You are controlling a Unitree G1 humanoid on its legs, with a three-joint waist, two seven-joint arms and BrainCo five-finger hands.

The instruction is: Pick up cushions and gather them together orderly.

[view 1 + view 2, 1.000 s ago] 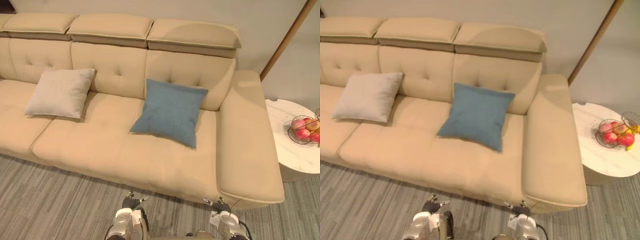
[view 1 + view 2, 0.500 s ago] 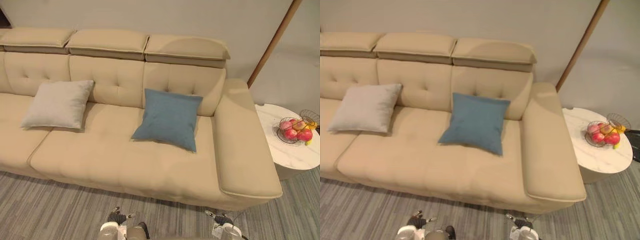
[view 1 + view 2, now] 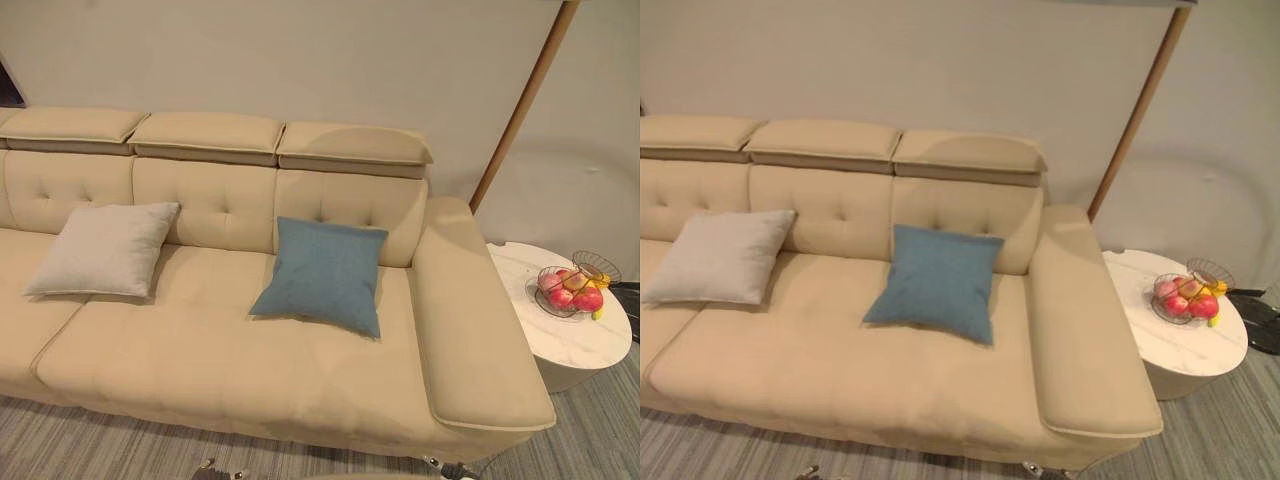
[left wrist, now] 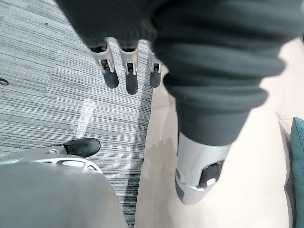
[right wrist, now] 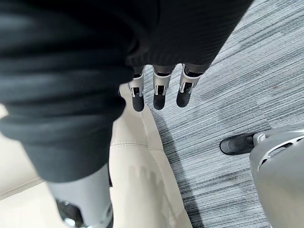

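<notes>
A blue cushion (image 3: 322, 274) and a beige cushion (image 3: 102, 251) leaned well apart against the back of a tan sofa (image 3: 230, 350), whose left end was cut off. The left robot hand (image 4: 129, 71) and right robot hand (image 5: 159, 88) hung straight-fingered and empty above the carpet (image 4: 57, 71).

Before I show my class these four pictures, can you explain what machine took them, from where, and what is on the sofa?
A humanoid robot took them. The two wide pictures come from its head camera, looking down at a beige sofa. On its seat rest a blue cushion and a pale beige cushion, apart. Beside the sofa stands a round white table with a wire bowl of fruit. The two close pictures come from wrist cameras: the left robot hand and the right robot hand hang above grey carpet, fingers straight, holding nothing.
</notes>
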